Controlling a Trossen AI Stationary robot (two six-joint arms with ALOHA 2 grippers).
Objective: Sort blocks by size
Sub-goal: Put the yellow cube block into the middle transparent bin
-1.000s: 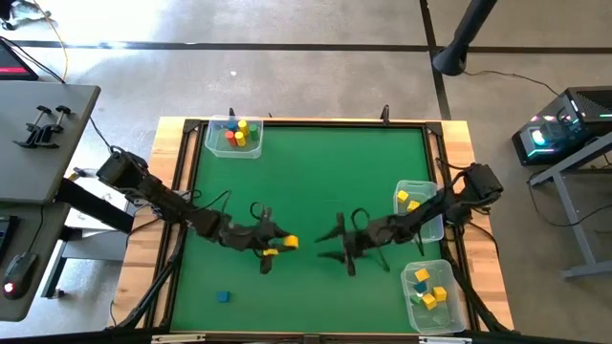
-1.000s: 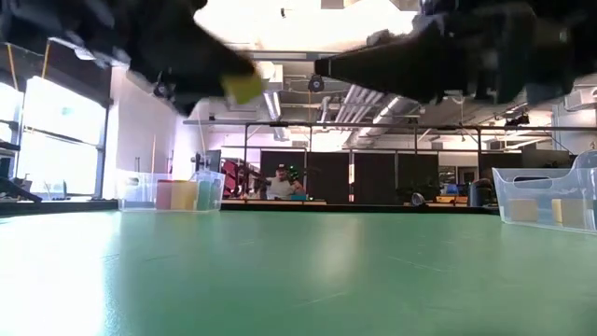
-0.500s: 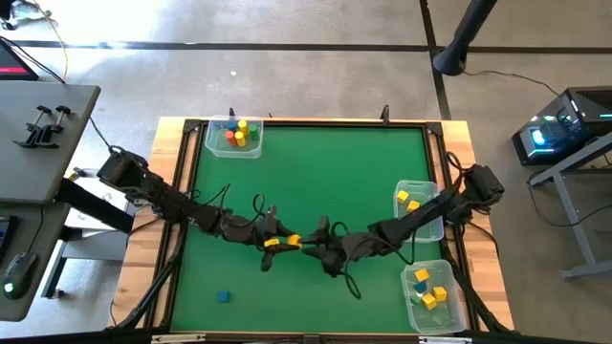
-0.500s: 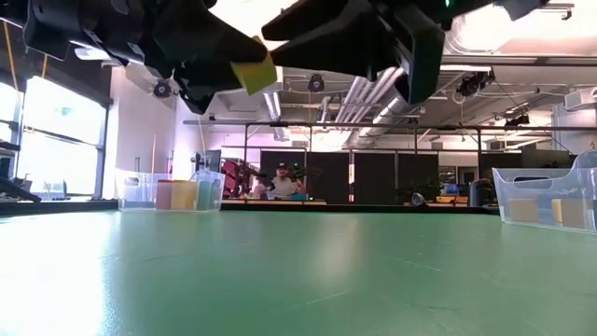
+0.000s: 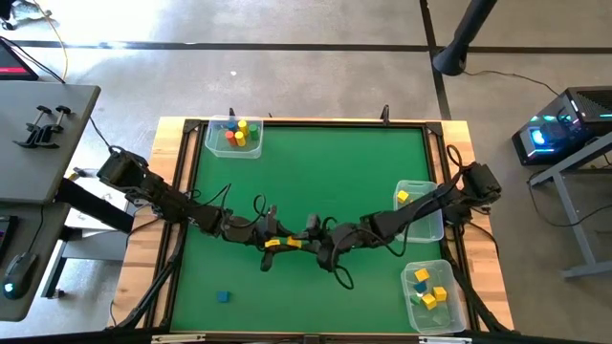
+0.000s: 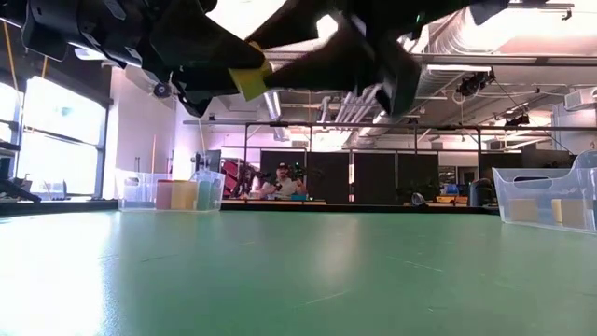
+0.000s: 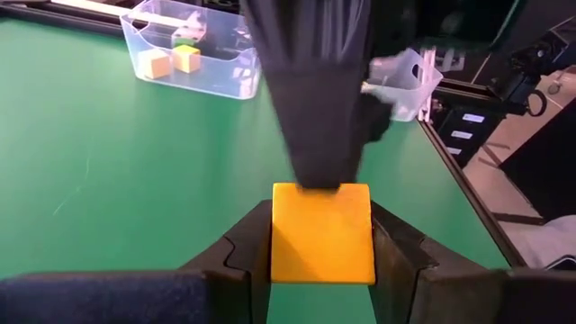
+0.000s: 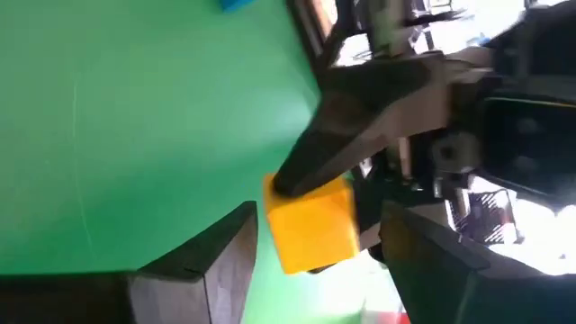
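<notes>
From above: left gripper [image 5: 277,243] clamped on yellow block [image 5: 274,243] mid-table, right gripper [image 5: 304,239] nose-to-nose with it, fingers spread around the block. Blue block [image 5: 223,297] alone near front left edge; three tubs [image 5: 222,146] along the edges holding more blocks. Low view: yellow block [image 6: 247,77] held well off the mat [image 6: 298,271]. Left wrist: block [image 7: 322,232] pinched between both fingers [image 7: 247,247]. Right wrist: block [image 8: 311,222] between open fingers [image 8: 216,261], not gripped.
</notes>
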